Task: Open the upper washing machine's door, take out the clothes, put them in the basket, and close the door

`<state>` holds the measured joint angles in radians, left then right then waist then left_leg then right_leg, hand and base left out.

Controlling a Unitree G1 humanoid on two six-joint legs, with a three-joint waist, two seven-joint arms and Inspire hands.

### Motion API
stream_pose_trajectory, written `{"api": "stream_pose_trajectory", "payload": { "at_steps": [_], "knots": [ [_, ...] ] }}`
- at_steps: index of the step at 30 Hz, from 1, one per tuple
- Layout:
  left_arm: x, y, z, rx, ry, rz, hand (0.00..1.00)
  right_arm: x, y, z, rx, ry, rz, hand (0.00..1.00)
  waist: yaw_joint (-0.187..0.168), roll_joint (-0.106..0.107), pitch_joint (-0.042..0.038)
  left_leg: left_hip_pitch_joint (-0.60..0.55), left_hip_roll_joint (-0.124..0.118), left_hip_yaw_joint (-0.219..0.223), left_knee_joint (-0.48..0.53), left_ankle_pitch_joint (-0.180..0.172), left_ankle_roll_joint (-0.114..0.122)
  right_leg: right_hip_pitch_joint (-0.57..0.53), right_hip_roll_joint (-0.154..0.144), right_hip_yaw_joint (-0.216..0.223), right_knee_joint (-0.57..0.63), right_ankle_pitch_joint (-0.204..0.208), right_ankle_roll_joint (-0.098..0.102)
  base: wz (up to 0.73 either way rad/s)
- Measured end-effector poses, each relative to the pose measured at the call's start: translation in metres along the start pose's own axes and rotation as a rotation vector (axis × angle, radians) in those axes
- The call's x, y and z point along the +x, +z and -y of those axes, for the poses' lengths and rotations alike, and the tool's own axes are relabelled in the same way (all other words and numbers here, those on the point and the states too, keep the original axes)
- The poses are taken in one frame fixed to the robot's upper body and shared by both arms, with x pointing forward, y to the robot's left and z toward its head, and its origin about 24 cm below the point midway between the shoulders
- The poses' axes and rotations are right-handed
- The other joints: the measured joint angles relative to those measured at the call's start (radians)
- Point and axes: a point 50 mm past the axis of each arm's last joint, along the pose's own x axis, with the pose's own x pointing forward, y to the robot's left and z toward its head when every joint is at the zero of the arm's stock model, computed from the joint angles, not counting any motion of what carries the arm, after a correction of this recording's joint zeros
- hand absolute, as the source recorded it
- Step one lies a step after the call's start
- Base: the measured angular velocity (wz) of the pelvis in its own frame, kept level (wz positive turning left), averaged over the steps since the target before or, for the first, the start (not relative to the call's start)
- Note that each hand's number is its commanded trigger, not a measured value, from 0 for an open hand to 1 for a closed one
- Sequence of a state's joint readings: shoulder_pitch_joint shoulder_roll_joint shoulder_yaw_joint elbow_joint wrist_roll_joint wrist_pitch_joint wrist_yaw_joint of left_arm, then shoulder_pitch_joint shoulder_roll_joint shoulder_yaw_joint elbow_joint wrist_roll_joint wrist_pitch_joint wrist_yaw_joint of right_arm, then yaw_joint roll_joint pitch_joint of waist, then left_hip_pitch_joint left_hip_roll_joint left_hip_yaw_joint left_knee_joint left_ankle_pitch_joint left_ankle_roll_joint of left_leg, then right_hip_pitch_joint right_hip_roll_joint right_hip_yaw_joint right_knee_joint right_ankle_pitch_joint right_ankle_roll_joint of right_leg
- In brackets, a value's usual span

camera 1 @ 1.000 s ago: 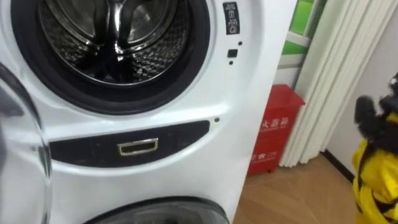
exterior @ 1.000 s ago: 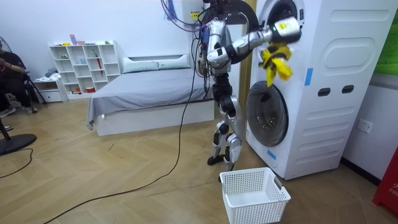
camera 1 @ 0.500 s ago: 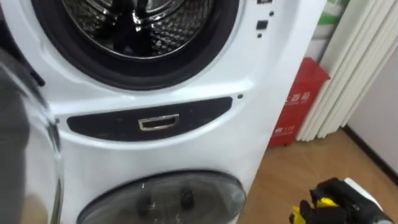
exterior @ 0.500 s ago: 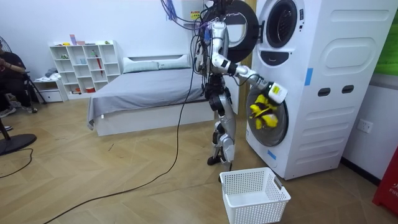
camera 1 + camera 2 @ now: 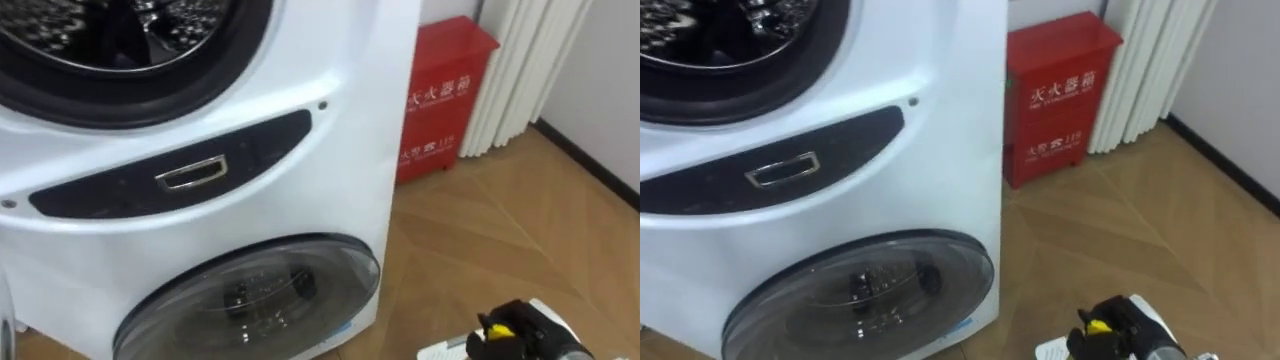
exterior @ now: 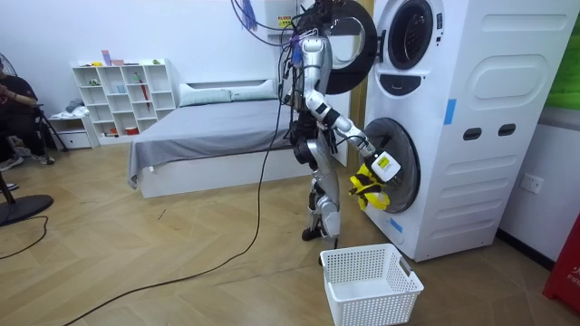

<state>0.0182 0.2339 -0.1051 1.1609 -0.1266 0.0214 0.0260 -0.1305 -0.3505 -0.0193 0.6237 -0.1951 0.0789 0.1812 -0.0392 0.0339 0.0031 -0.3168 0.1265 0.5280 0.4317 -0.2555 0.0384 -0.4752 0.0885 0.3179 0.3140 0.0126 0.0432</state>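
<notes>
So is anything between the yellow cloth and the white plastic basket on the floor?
Nothing visible. The yellow cloth hangs from the right hand, beside the lower washer door, with open air down to the white plastic basket.

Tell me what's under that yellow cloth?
A white mesh basket stands on the floor below the yellow cloth in the right hand; its near wall hides part of the bottom.

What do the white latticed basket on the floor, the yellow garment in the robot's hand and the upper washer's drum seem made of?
White latticed basket: likely plastic, matte, with moulded grid walls.
Yellow garment: soft fabric, hanging limp and crumpled; fibre unclear.
Drum: metal, probably stainless steel, shiny with punched holes.
</notes>
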Motion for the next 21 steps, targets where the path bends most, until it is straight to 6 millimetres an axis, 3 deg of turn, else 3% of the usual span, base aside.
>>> {"api": "stream_pose_trajectory", "payload": {
  "at_steps": [8, 14, 21],
  "knots": [
    [0.002, 0.013, 0.005, 0.033, -0.014, 0.028, 0.0, 0.001, -0.008, -0.004, -0.01, -0.023, -0.028, 1.0, -0.03, 0.013, 0.0003, -0.044, -0.001, -0.007, -0.001, 0.0, 0.0, -0.05, 0.0, -0.009, -0.005, 0.0, 0.0, -0.08],
    [0.002, 0.014, 0.005, 0.002, -0.012, 0.029, 0.0, 0.001, -0.008, -0.002, -0.02, -0.074, -0.022, 1.0, -0.055, 0.03, 0.0069, -0.063, -0.001, -0.011, -0.003, 0.0, 0.0, -0.072, -0.008, -0.037, -0.01, 0.0, 0.0, -0.16],
    [0.003, 0.025, 0.008, 0.034, -0.018, 0.058, 0.0, 0.003, -0.001, 0.002, -0.05, -0.13, 0.001, 1.0, -0.064, 0.056, 0.0037, -0.106, -0.021, -0.04, -0.003, 0.003, 0.004, -0.123, -0.015, -0.068, -0.003, 0.0, -0.001, -0.09]
  ]
}}
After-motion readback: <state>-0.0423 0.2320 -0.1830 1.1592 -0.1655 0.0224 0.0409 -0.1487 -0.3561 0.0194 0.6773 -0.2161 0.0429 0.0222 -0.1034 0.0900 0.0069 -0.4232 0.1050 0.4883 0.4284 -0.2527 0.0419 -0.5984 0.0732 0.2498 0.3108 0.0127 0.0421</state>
